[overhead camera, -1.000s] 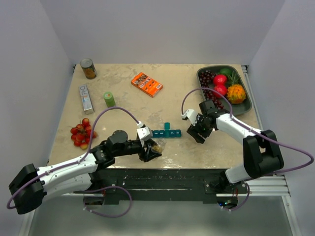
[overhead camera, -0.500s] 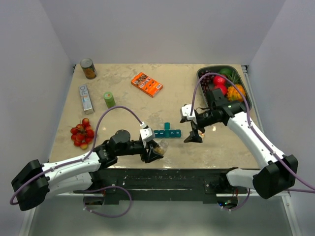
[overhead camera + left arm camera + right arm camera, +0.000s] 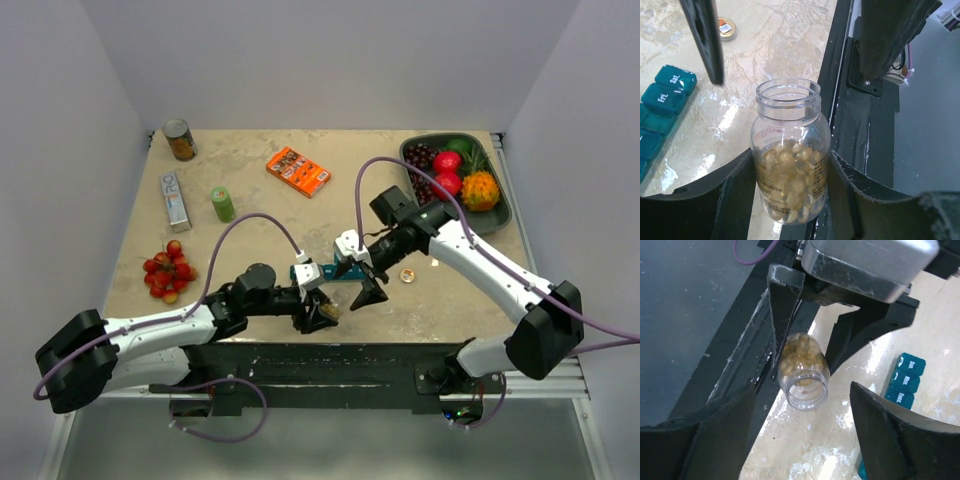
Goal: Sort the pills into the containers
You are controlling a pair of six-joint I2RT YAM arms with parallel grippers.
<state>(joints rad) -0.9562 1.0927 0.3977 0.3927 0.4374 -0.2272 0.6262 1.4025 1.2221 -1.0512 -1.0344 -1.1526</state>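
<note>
My left gripper [image 3: 318, 310] is shut on an uncapped clear bottle [image 3: 790, 125] half full of golden pills and holds it tilted near the table's front edge. The bottle also shows in the right wrist view [image 3: 802, 371], mouth toward that camera. My right gripper [image 3: 362, 282] is open and empty, its fingers [image 3: 715, 440] spread just beyond the bottle's mouth. The teal pill organizer [image 3: 335, 276] lies behind both grippers, partly hidden; its lidded cells show in the left wrist view [image 3: 662, 97] and the right wrist view [image 3: 905, 380]. The bottle's gold cap [image 3: 407, 274] lies on the table.
A dark tray [image 3: 505, 215] of fruit stands at the back right. An orange box [image 3: 298, 171], a green cylinder [image 3: 222, 203], a can [image 3: 179, 140], a silver box [image 3: 175, 198] and cherry tomatoes [image 3: 167, 272] lie on the left half.
My right arm has swung left from beside the organizer to just above the bottle's mouth, and the gold cap now lies on the table. My left gripper shifted slightly right with the bottle.
</note>
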